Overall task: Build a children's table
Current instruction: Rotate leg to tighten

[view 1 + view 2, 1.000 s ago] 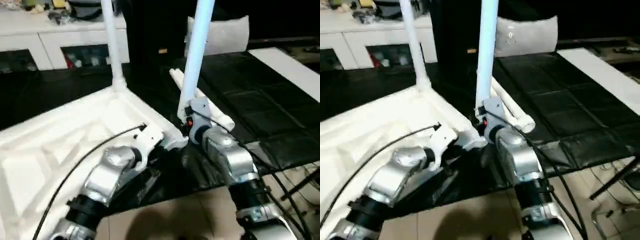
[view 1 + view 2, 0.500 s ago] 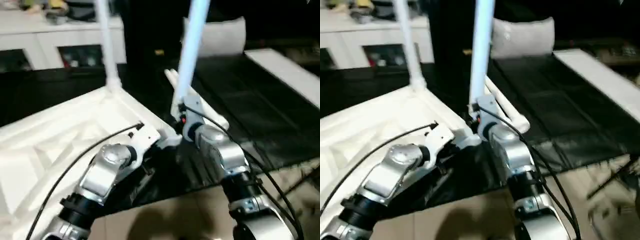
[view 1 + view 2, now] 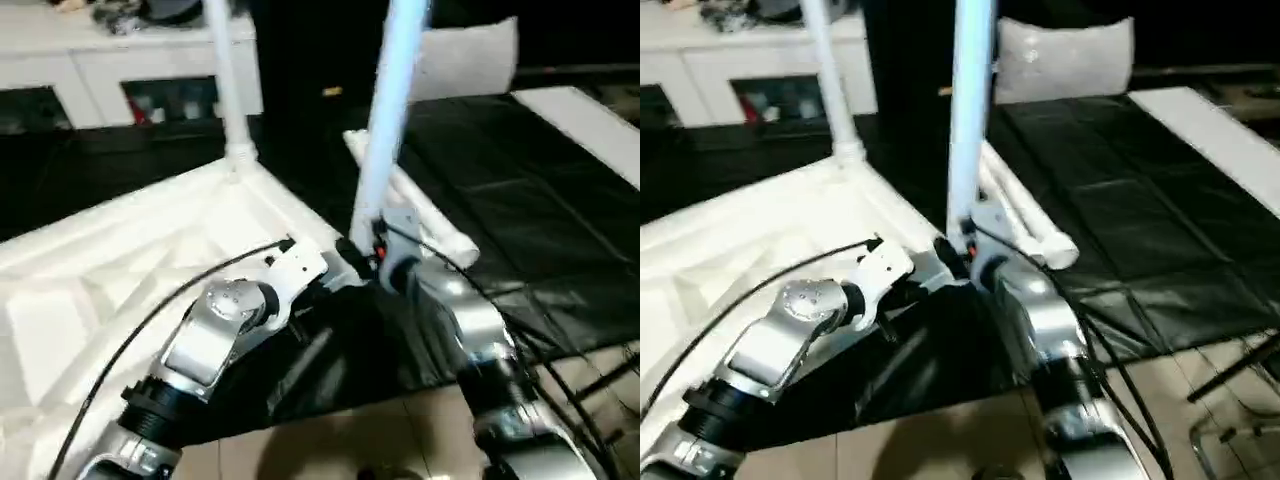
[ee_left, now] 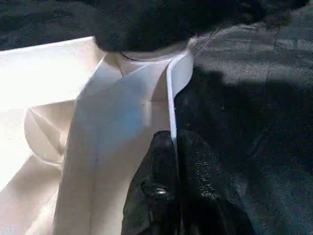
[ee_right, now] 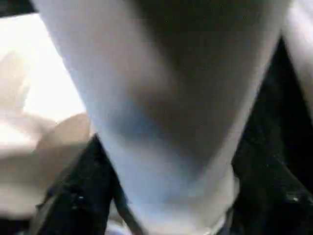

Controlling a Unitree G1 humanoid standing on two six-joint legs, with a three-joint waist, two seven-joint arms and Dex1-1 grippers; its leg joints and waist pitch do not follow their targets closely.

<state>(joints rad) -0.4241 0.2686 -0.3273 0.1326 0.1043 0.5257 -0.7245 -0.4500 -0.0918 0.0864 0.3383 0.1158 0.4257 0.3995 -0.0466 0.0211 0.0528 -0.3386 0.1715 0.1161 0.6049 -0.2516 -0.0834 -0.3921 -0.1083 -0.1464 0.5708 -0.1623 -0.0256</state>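
The children's table top [image 3: 120, 270] lies upside down, ribbed side up, on a black mat. One white leg [image 3: 228, 80] stands upright in its far corner socket. A second leg [image 3: 390, 110] stands upright at the near right corner, and my right gripper [image 3: 375, 240] is around its base; the right wrist view has this leg [image 5: 166, 112] running straight through the gripper. My left gripper [image 4: 172, 139] is shut on the thin rim [image 4: 171, 98] of the table top beside that corner. Two more legs [image 3: 425, 215] lie on the mat behind the right gripper.
A white cabinet [image 3: 100, 60] with glass doors runs along the back left. A grey cushion [image 3: 470, 55] leans at the back right. The black mat [image 3: 520, 200] stretches to the right, with a white board [image 3: 590, 120] along its far right side. Tan floor [image 3: 330, 440] lies below.
The whole picture has shifted and tilted, so the head camera moved. Both arms stay at the near right corner and the leg there remains upright.
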